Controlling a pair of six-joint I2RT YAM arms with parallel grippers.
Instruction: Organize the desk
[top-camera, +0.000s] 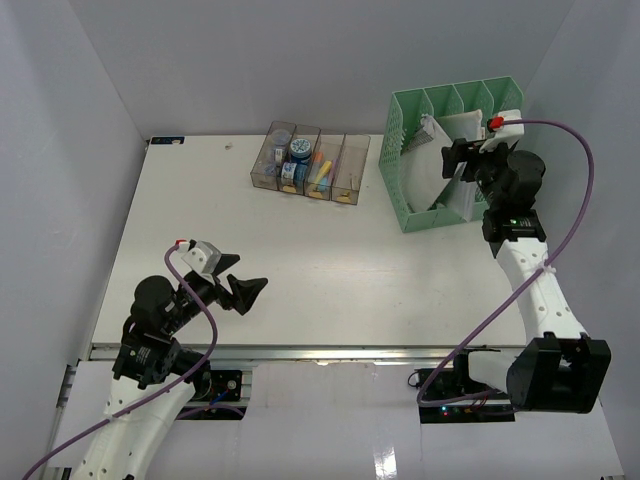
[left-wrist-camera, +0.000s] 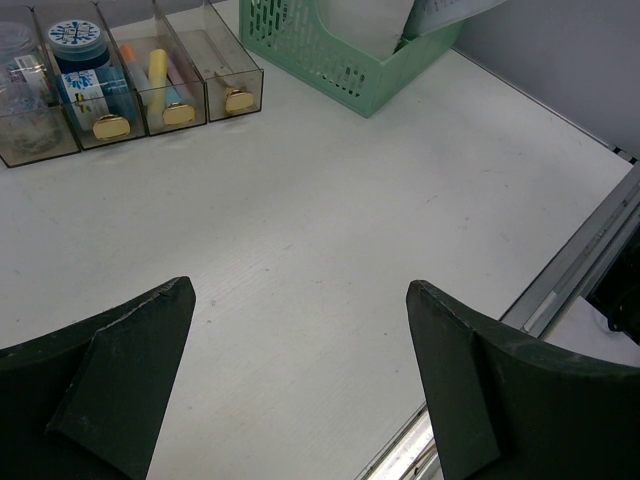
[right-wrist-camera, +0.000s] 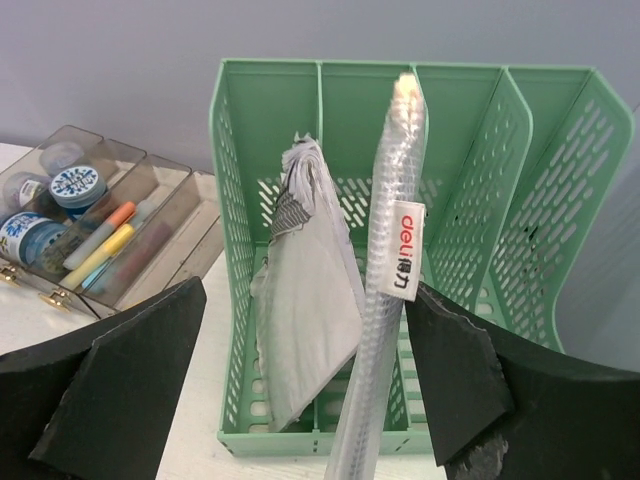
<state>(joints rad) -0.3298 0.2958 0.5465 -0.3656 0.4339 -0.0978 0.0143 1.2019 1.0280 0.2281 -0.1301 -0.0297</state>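
R claw (right-wrist-camera: 305, 288) open at green rack (right-wrist-camera: 460, 130) | L claw (left-wrist-camera: 300, 285) open over desk (left-wrist-camera: 330, 200)

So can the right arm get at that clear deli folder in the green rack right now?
Probably yes. The open right pincer faces the folder at close range, with nothing between them.

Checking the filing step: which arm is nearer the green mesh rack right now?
Right. The right arm is at the green mesh rack, jaws open facing its slots; the left arm is far off over the near-left corner of the desk.
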